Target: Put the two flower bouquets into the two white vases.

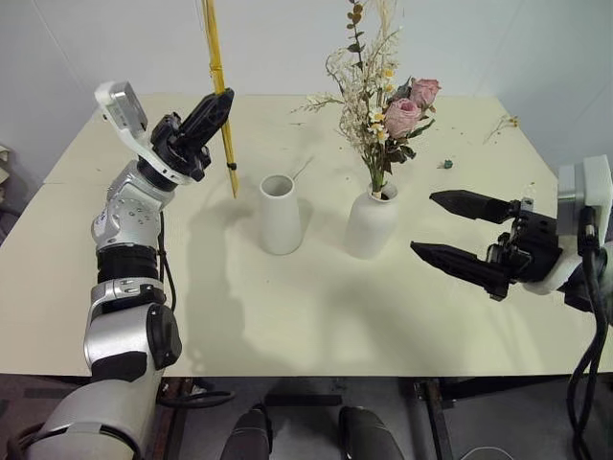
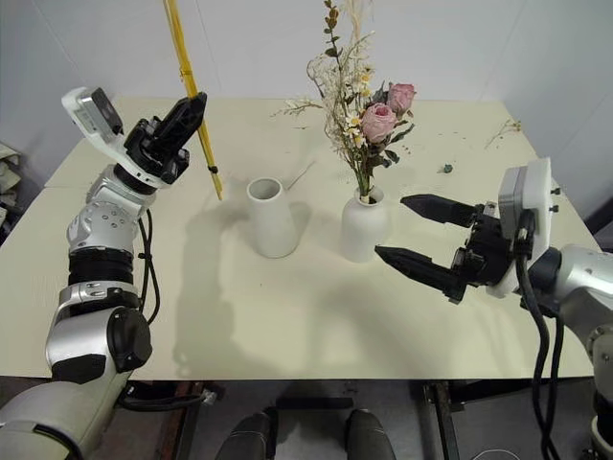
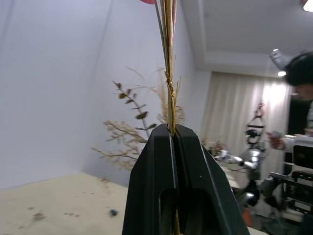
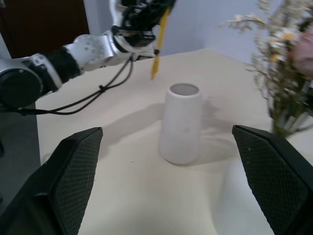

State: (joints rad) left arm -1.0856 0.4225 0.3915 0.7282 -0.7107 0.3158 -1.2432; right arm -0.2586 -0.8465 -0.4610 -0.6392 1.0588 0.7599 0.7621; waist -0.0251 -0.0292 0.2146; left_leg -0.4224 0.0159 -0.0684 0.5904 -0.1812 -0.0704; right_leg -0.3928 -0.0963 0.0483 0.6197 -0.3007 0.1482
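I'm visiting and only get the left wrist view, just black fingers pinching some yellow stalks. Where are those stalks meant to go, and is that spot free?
Observer: A tapered white vase stands empty on the table; the wheat bunch hangs above the table, beside it.
Operator: Is there a second vase?
Observer: Yes, a rounded narrow-necked vase already holds the rose bouquet.
Operator: What's the other arm doing?
Observer: The right gripper is wide open, holding nothing, beside the rounded vase.
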